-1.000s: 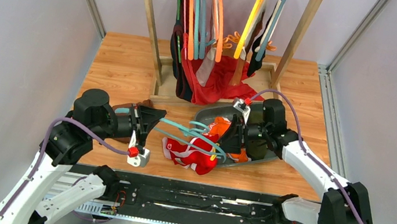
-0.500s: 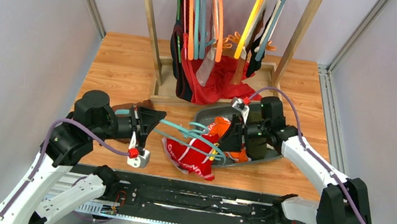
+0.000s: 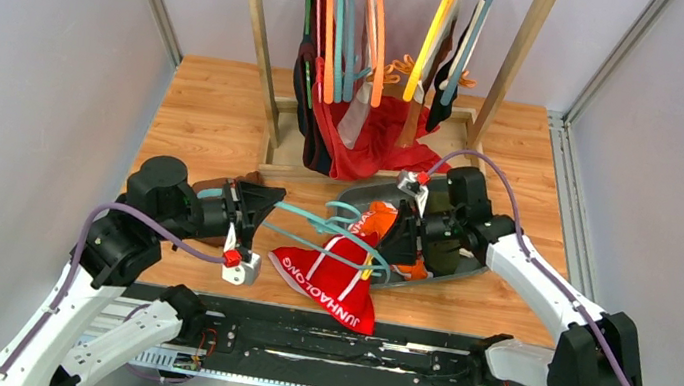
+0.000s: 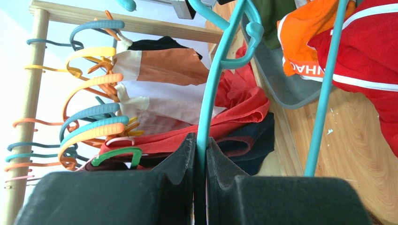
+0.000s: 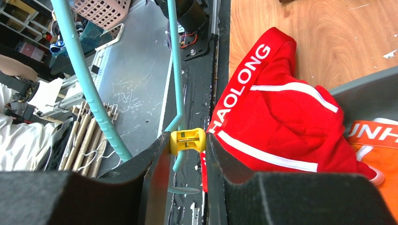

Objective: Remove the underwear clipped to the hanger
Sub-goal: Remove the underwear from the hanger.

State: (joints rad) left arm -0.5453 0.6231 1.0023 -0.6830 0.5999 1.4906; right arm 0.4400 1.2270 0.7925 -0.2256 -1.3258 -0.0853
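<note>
The left gripper [image 4: 201,145] is clamped on the teal hanger [image 4: 210,89], and the right gripper [image 5: 187,133] squeezes its yellow clip [image 5: 187,142]. The red underwear [image 3: 336,281] droops at the table's [image 3: 208,114] near edge, spilling over it; whether the clip bites the cloth is unclear. Orange briefs [image 3: 377,220] sit half hidden behind the right gripper.

Right gripper [image 5: 187,143] closed on yellow clip [image 5: 187,140], teal hanger [image 5: 84,79], red white-trimmed briefs [image 5: 281,117] beside clip
</note>
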